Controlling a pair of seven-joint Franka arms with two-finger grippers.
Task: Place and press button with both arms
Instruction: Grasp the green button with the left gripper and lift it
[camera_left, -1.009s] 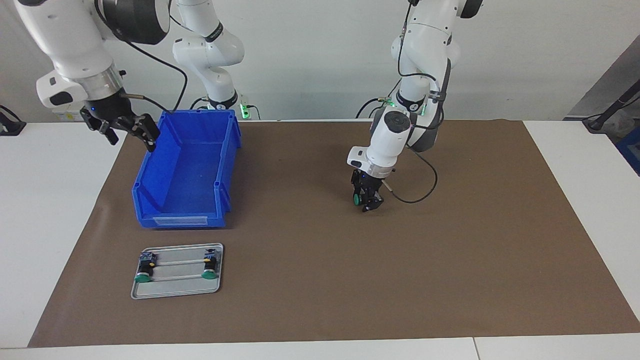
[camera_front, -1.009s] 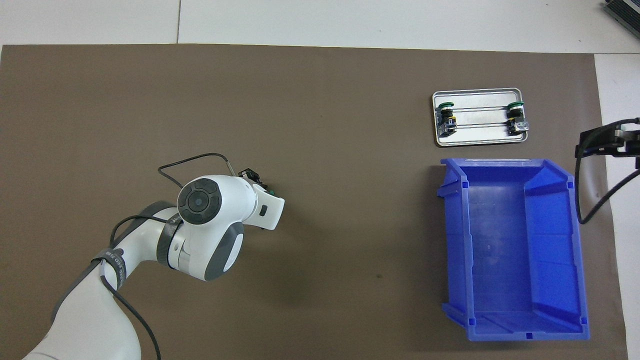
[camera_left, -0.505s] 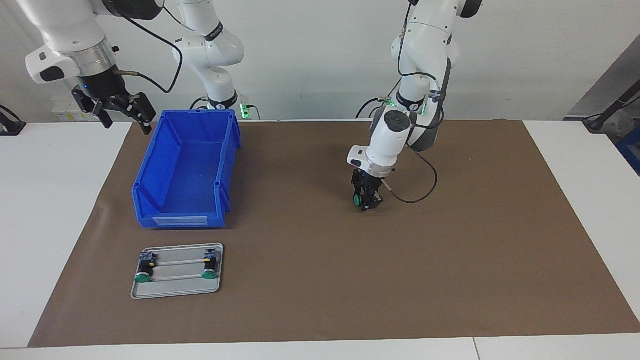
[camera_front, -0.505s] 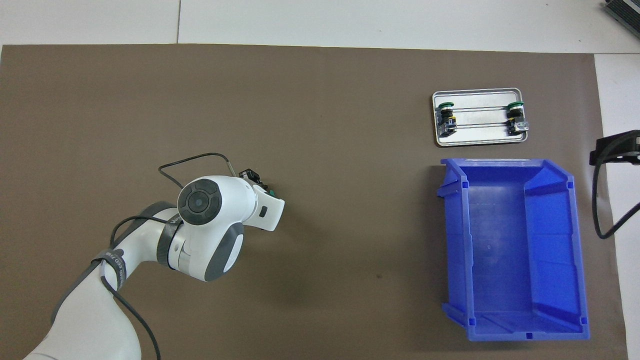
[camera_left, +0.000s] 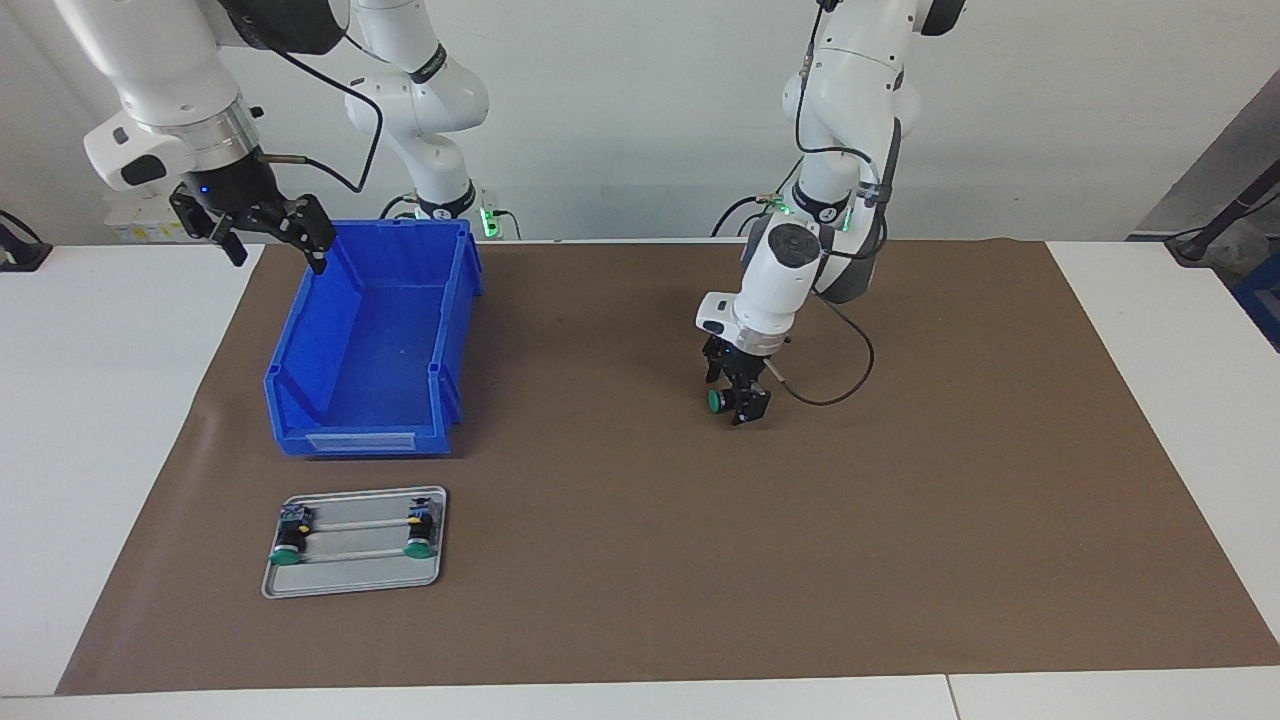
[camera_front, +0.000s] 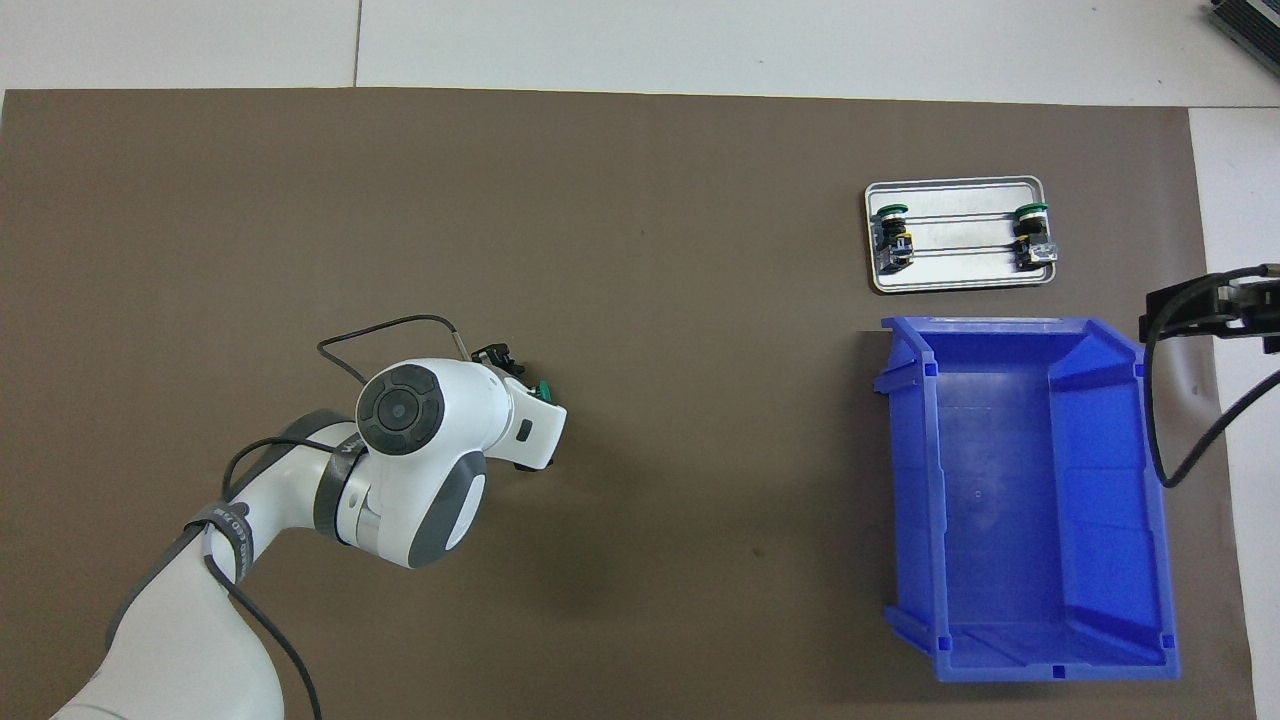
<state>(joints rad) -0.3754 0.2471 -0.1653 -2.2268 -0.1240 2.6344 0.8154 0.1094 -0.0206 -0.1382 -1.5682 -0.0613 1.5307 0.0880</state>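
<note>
Blue bin (camera_left: 375, 345) on brown mat (camera_left: 640, 560); right pincer (camera_left: 262, 228), fingers spread wide, hangs over its rim at the right arm's end. Metal tray (camera_left: 355, 577) holds two buttons. Left pincer (camera_left: 738, 400) is open around the button (camera_left: 716, 400) at mid-surface. No legible writing.

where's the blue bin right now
The blue bin sits on the brown mat toward the right arm's end of the table, nearer to the robots than the metal tray beside it.
</note>
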